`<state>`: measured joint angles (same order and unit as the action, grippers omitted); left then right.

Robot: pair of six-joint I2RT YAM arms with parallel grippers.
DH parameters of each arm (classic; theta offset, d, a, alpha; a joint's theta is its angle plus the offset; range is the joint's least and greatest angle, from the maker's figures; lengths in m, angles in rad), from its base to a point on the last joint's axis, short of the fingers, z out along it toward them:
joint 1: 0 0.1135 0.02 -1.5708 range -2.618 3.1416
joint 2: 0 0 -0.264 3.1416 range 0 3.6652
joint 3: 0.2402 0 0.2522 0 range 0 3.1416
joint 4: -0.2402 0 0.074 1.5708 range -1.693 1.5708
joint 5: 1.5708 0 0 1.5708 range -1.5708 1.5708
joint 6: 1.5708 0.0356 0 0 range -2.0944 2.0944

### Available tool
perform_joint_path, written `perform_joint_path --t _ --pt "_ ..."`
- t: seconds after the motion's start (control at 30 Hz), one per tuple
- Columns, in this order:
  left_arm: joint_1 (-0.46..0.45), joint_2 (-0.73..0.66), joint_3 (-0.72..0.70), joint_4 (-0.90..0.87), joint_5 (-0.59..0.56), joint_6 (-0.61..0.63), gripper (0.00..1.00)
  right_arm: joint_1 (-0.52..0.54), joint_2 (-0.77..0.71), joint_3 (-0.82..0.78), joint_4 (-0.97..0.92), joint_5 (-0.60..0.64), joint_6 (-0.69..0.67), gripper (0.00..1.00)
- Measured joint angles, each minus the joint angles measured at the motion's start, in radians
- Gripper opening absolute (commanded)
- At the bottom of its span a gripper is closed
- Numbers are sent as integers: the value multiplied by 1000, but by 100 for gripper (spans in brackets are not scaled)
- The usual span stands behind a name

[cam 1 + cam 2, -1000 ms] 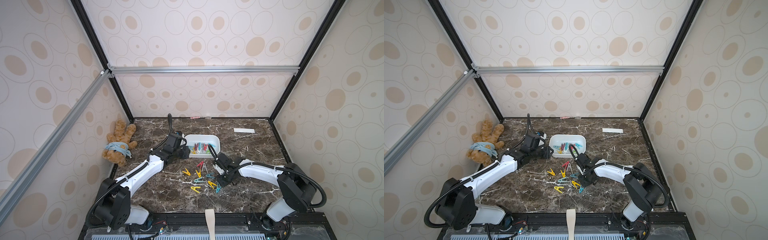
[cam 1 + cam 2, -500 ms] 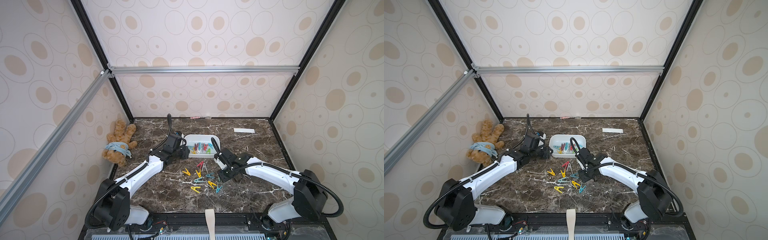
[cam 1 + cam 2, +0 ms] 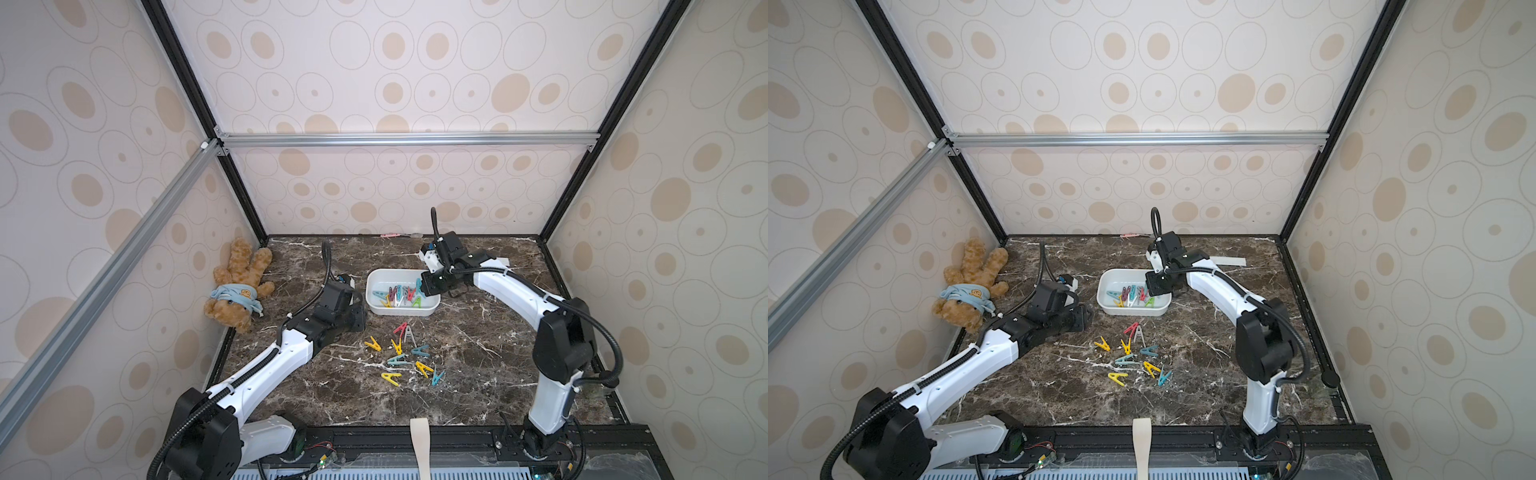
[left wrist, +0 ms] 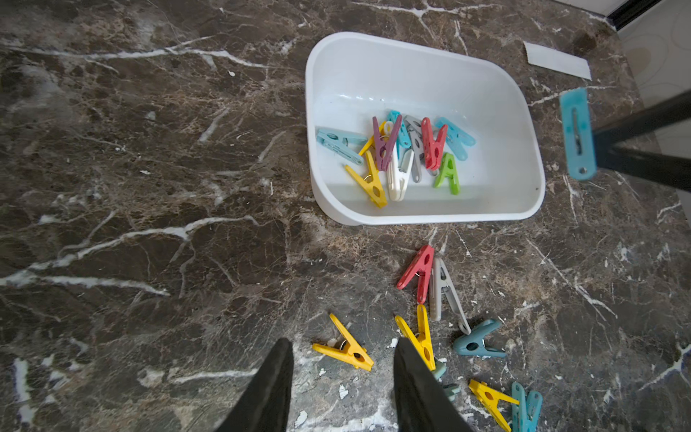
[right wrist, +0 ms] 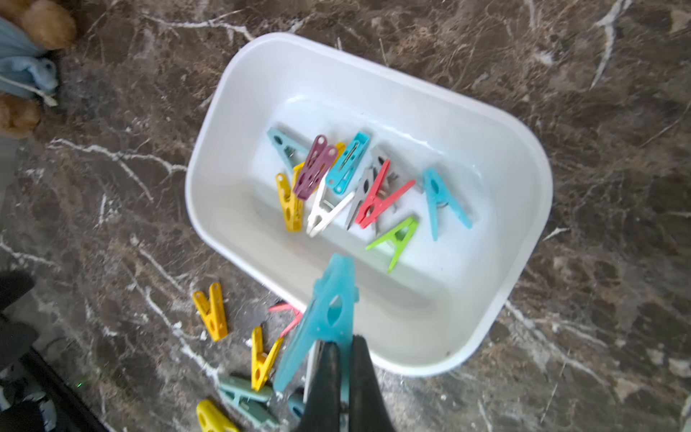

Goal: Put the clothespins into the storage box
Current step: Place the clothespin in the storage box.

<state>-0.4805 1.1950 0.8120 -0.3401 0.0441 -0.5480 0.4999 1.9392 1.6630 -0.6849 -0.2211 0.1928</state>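
Our right gripper (image 5: 346, 348) pinches teal clothespin (image 5: 329, 310); in a top view storage box (image 3: 399, 311) interior lies just left; left gripper (image 4: 342, 374) spread.

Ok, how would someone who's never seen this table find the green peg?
On the dark marble table sits a white storage box holding a heap of coloured clothespins. At the heap's edge, beside a red clothespin, lies the green clothespin, flat on the box floor. It is the only green one anywhere; the rest are yellow, teal, blue, red, grey, white or purple.
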Motion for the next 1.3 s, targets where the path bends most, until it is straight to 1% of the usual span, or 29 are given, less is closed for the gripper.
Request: perform_joint_path --t 0.07,0.17,0.43,0.53,0.77,0.87,1.0,1.17,1.3 --pt "2 -11 -15 0 -1 -8 44 -9 77 62 -11 -2 -8 3" --pt "3 -26 -39 0 2 -21 44 -10 147 116 -35 -8 -19 3" --pt "3 -34 -84 1 36 -43 44 -14 216 173 -63 -31 -26 3" --pt "3 -34 -84 2 40 -43 44 -16 219 173 -70 -37 -26 4" --pt "3 -29 -84 2 66 -43 45 -18 219 175 -83 -42 -28 10" --pt "4 -27 -84 -2 71 -43 45 -18 219 175 -86 -41 -34 15" --pt "4 -22 -84 -19 91 -42 44 -18 219 179 -105 -35 -48 24" --pt "4 1 -76 -79 109 -34 44 -18 195 178 -129 -29 -60 24" --pt "4 2 -61 -123 116 -31 41 -17 101 137 -131 -26 -65 24"
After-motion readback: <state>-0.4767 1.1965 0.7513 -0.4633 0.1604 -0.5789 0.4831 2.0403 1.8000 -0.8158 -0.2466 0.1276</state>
